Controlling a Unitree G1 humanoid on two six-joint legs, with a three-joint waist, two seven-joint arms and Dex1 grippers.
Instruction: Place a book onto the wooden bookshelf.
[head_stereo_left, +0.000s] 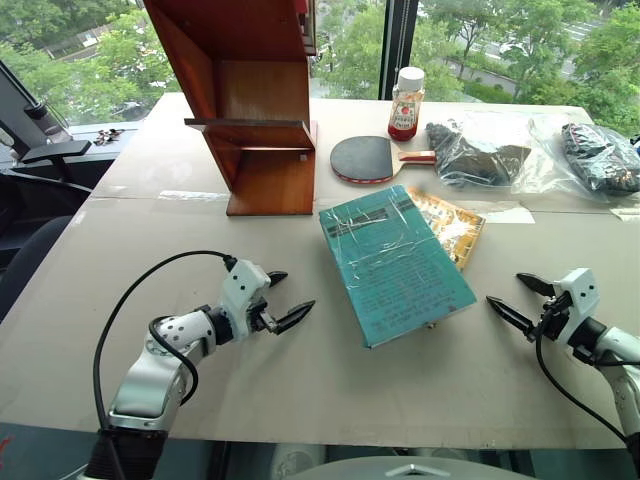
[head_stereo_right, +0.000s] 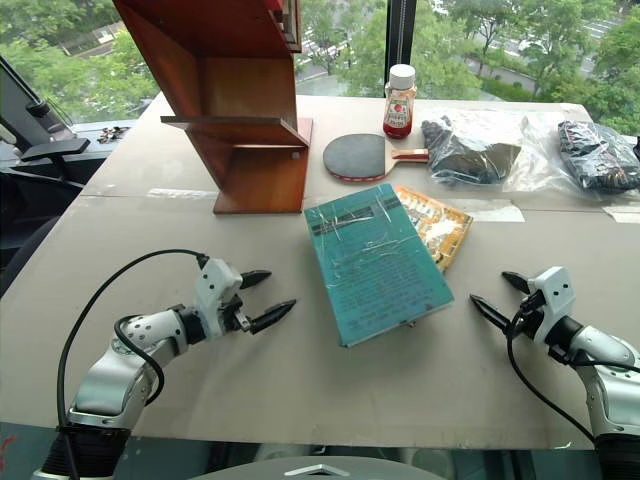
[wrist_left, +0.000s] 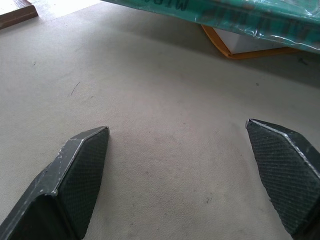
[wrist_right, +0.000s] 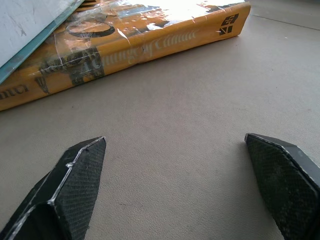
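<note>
The teal-green book (head_stereo_left: 395, 262) lies flat in the middle of the table, wrapped in shiny plastic, its far right part resting on a yellow book (head_stereo_left: 452, 228). The wooden bookshelf (head_stereo_left: 248, 100) stands upright at the back left, reddish-brown with a horizontal shelf board. My left gripper (head_stereo_left: 284, 300) hovers over the table left of the book, open and holding nothing, its fingers (wrist_left: 80, 170) pointing toward the book's edge (wrist_left: 250, 17). My right gripper (head_stereo_left: 520, 300) is to the right of the book, open and holding nothing, facing the yellow book's spine (wrist_right: 135, 45).
Behind the books lie a black table-tennis paddle (head_stereo_left: 365, 158), a red-labelled bottle (head_stereo_left: 405, 104) and two plastic bags with dark contents (head_stereo_left: 530, 152). An office chair (head_stereo_left: 35, 160) stands off the table's left side. A window runs behind the table.
</note>
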